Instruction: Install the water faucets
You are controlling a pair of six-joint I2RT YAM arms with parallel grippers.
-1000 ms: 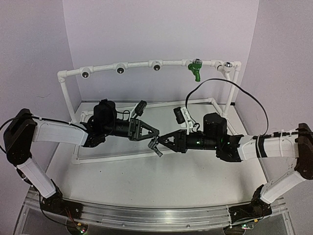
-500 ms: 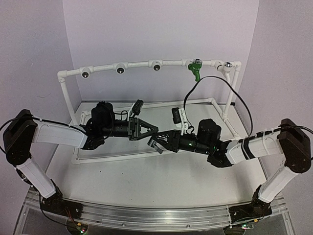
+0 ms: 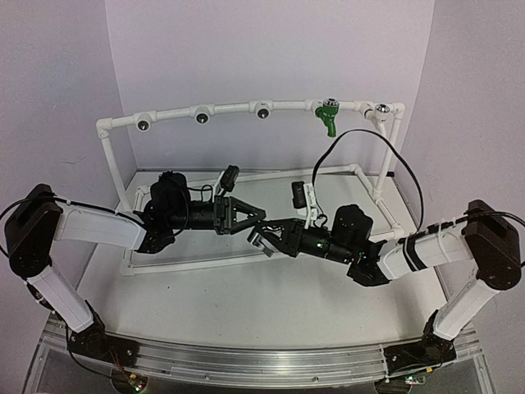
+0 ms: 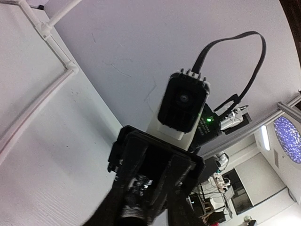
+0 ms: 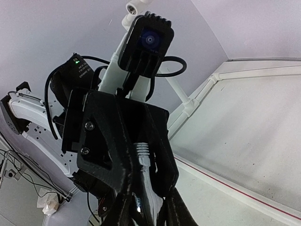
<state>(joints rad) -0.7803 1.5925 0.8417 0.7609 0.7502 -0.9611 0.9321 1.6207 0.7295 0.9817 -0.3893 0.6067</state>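
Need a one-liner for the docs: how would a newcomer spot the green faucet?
Look at the white pipe frame at the back of the table; its top rail carries a row of five fittings. The green faucet is the fourth from the left, next to the right corner. It alone is green with a spout hanging down; the first three are round chrome-rimmed sockets, and the fifth holds a white faucet.

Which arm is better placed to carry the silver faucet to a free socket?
Probably left. The right gripper holds the silver faucet, but the free sockets sit on the left half of the frame, and the open left gripper is right beside the faucet.
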